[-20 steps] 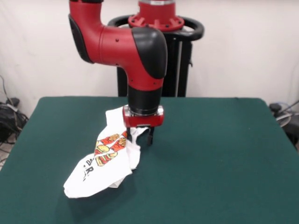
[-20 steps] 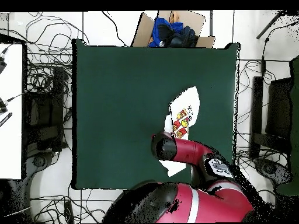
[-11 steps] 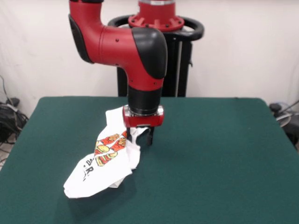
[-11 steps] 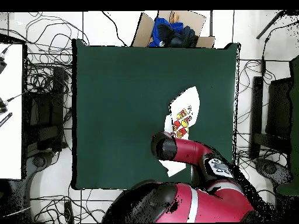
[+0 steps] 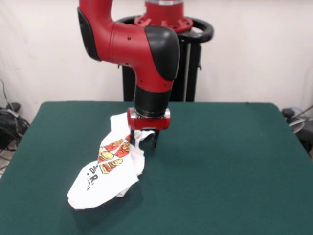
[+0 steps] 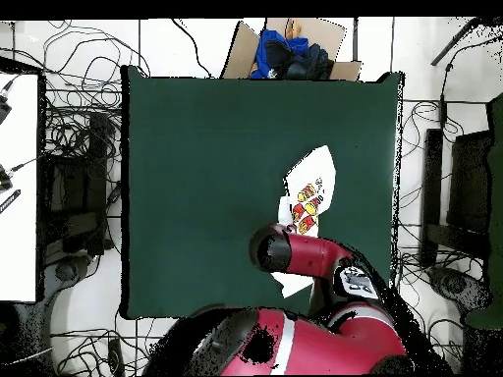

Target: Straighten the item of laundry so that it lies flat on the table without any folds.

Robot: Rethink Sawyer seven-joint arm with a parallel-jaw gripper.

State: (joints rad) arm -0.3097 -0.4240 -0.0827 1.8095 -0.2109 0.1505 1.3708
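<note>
Currently, gripper (image 5: 143, 141) open at crumpled T-shirt (image 5: 110, 169), cloth not pinched between fingers above table (image 5: 225, 166). Spreading step underway; grip, then outward pull needed next.

From overhead, the red and black arm (image 6: 295, 255) hides the gripper and the middle of the crumpled white printed T-shirt (image 6: 312, 182). In front, black lettering on that shirt (image 5: 91, 179) is folded under (only a few letters show).

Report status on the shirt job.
Claw low over the T-shirt, open. Shirt still bunched and folded on the green table. Nothing else on the tabletop.
</note>
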